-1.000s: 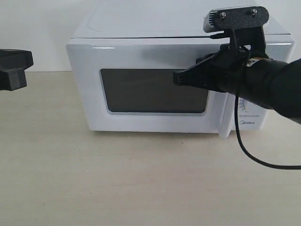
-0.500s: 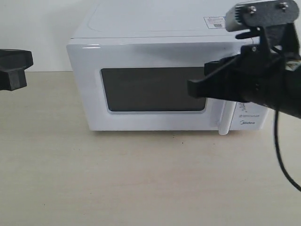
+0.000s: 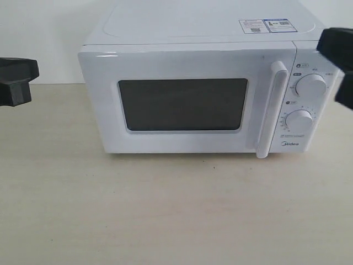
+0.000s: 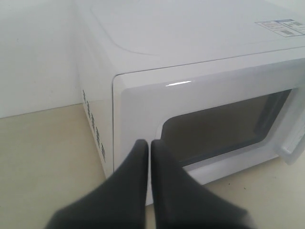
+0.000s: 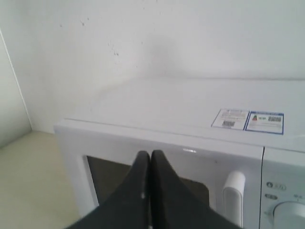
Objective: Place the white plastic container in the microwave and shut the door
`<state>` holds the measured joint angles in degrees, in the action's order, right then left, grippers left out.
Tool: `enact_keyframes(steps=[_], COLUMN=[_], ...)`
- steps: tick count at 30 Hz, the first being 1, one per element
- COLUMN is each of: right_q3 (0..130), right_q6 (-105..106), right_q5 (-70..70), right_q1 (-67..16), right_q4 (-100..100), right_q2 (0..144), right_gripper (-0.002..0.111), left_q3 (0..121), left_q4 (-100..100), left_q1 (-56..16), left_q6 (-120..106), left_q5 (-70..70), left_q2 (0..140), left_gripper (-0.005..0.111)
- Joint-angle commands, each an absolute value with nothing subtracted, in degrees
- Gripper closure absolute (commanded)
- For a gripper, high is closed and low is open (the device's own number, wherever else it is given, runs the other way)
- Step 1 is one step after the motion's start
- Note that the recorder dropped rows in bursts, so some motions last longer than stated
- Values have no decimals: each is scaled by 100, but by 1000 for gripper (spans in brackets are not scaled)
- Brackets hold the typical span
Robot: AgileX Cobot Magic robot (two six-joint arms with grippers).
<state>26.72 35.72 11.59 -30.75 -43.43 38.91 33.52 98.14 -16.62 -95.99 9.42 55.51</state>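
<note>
The white microwave (image 3: pixel 204 33) stands at the back of the table, its door (image 3: pixel 182 105) shut flush, with the dark window and the tall bar handle (image 3: pixel 273 110) facing me. The white plastic container is not visible in any view. My left gripper (image 3: pixel 16 80) hovers at the left edge, clear of the oven, its fingers (image 4: pixel 138 162) pressed together on nothing. My right gripper (image 3: pixel 339 66) sits at the right edge beside the dials (image 3: pixel 310 85), also shut and empty, with its fingertips (image 5: pixel 143 160) seen above the door (image 5: pixel 157 157).
Beige tabletop (image 3: pixel 165 210) spreads in front of the microwave. A white wall (image 5: pixel 143 38) rises behind it. Two stickers (image 3: pixel 265 25) lie on the oven's top near the right.
My right arm has pulled back from in front of the door handle, rightward and out to the frame edge. The door stays shut. The left gripper has not moved.
</note>
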Motion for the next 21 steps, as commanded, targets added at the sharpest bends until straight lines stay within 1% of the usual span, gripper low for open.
enact_keyframes(steps=[1,8,11,15,21], right_q3=[2650,2650,2650,2650,2650], right_q6=[3593,3605,3524,3432,3011], right_q5=[1135,1159,1048,1007,948], right_q1=[-3085,-3085,-2890,-2322,-1253], right_q4=[-4335,-4335,-4335,-4335,-4335], right_q2=[3487,3251,3023,2708,2119], right_gripper=[109,109,109,109,109], left_q3=[3309,3309,3309,3309,3309], left_q4=[9788,9788,9788,9788,9788], left_q1=[-1663,-1663,-1663,-1663,-1663], left_q6=[-9621,-9621,-9621,-9621,-9621], left_q5=[901,901,901,901,901], left_q2=[5538,5538,5538,5538,5538], left_gripper=[102,102,102,102,102])
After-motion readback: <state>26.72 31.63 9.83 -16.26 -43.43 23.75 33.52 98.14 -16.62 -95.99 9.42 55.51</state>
